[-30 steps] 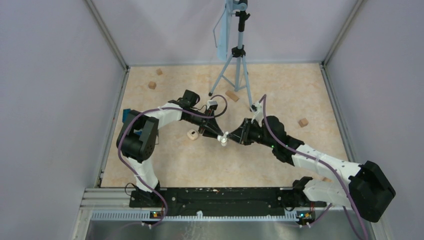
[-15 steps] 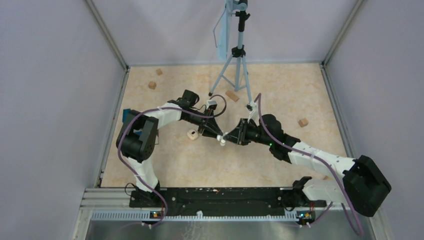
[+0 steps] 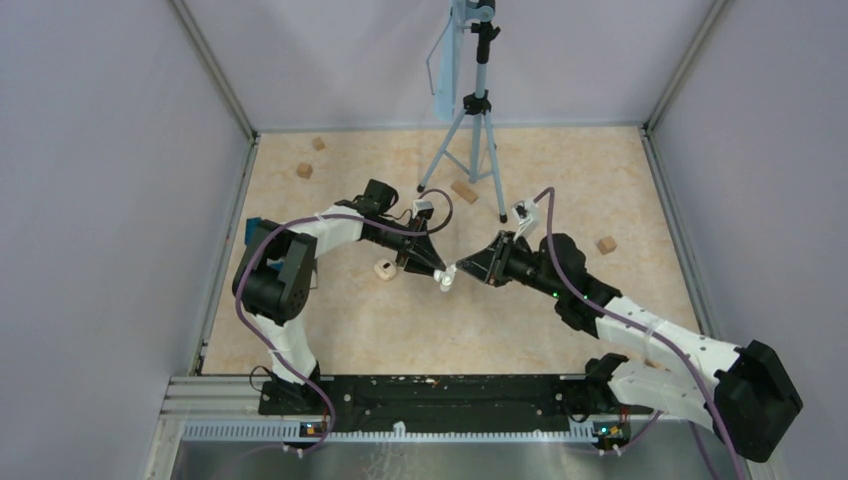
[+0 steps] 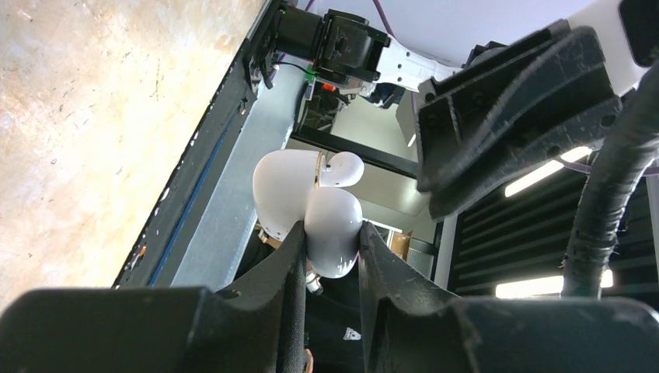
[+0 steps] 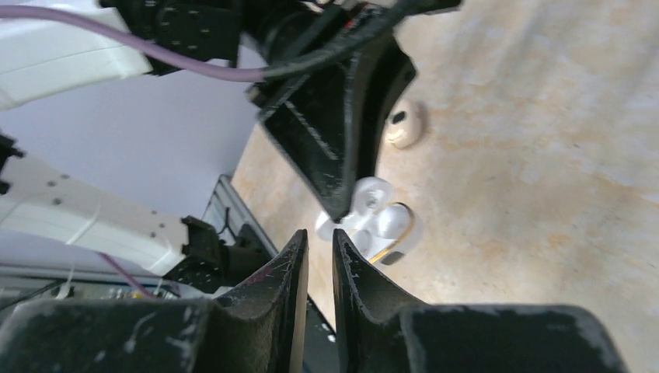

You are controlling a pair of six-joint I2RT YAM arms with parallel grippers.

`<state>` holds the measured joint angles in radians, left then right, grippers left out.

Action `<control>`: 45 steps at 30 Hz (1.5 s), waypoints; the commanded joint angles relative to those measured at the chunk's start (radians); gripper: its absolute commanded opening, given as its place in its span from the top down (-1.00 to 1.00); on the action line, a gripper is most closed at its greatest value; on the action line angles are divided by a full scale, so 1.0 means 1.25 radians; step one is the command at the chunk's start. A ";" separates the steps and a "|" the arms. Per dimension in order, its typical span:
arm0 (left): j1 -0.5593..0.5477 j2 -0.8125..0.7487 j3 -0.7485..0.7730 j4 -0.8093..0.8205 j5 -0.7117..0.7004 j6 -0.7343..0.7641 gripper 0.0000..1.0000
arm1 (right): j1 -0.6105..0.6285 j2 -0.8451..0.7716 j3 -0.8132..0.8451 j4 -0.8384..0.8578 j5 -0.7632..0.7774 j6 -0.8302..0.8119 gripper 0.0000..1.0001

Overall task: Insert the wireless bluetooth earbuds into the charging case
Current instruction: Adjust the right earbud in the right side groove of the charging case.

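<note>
Clamping the open charging case (image 4: pixel 332 233), left jaws point its crosswise earbud (image 4: pixel 343 169) at nearly-closed right jaws.

No lettering, label, brand, number or sign can be read anywhere in these three views.

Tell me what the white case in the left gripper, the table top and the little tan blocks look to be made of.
Charging case: glossy white moulded plastic; smooth, rounded, with soft highlights. Table top: beige mottled stone-look sheet, probably laminate or vinyl; matte, finely scratched in the left wrist view. Tan blocks: likely bare wood, judging by colour; too small to see grain.
</note>
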<state>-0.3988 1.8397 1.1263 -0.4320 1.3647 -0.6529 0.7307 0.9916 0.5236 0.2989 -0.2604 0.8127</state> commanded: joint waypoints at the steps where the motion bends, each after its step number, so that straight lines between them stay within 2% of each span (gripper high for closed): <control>1: -0.001 -0.022 0.001 0.017 0.022 0.004 1.00 | -0.013 0.016 0.017 -0.067 0.078 0.019 0.66; 21: 0.000 -0.021 -0.002 0.017 0.021 0.006 1.00 | -0.015 0.095 0.048 -0.004 0.030 0.024 0.62; 37: 0.002 -0.023 -0.004 0.016 0.020 0.009 1.00 | -0.015 0.121 0.056 0.014 0.004 0.034 0.83; 45: 0.002 -0.025 -0.005 0.016 0.021 0.008 1.00 | -0.015 0.136 0.055 0.023 -0.012 0.037 0.86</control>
<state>-0.3973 1.8397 1.1244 -0.4297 1.3640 -0.6525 0.7170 1.1454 0.5446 0.2737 -0.2581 0.8574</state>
